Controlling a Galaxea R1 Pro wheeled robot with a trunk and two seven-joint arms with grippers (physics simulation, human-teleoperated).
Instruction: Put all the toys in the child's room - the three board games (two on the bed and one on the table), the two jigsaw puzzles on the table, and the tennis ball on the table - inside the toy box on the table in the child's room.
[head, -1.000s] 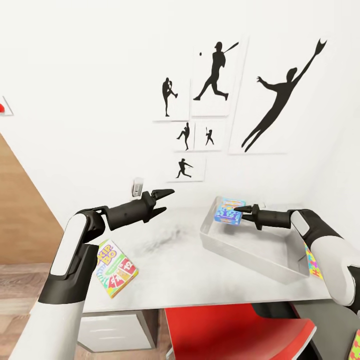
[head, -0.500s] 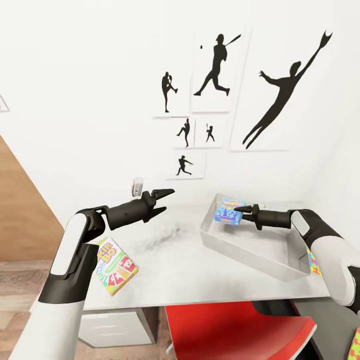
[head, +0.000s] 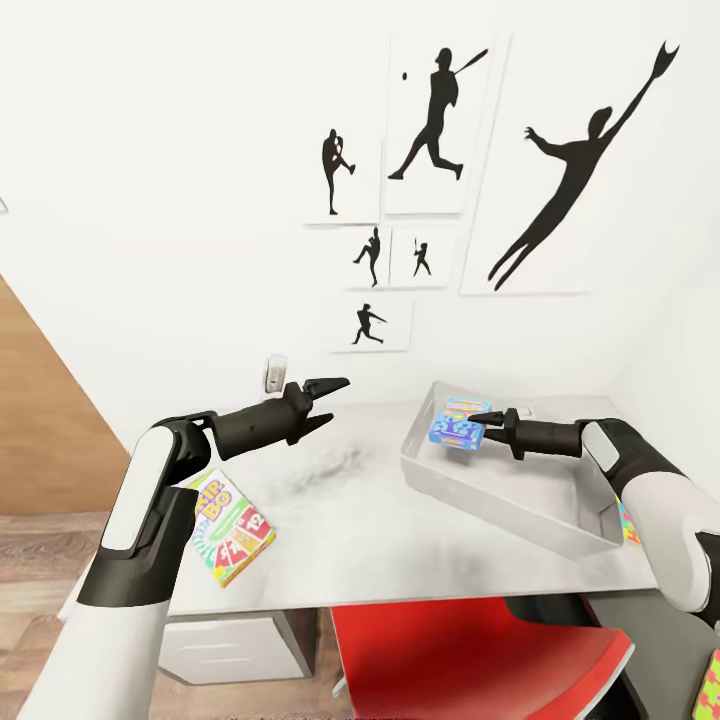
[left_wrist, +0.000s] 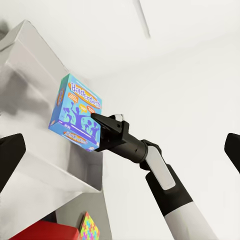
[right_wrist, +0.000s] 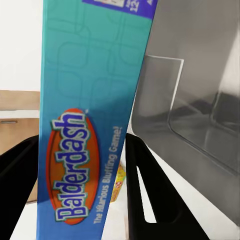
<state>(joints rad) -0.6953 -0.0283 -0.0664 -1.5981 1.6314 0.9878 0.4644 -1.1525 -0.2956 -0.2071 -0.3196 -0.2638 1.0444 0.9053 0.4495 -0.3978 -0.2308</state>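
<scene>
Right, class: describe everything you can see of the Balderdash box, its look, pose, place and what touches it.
The Balderdash box is a flat cardboard-looking game box, teal-blue, with an orange oval logo on its edge and dark figures printed on its face. It stands tilted on edge, pinched between the fingers of the right hand, held above the far end of the grey toy box and apparently not resting on it.

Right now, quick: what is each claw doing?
Left claw: open, holding nothing, above the table.
Right claw: closed on the Balderdash box, over the toy box.
</scene>
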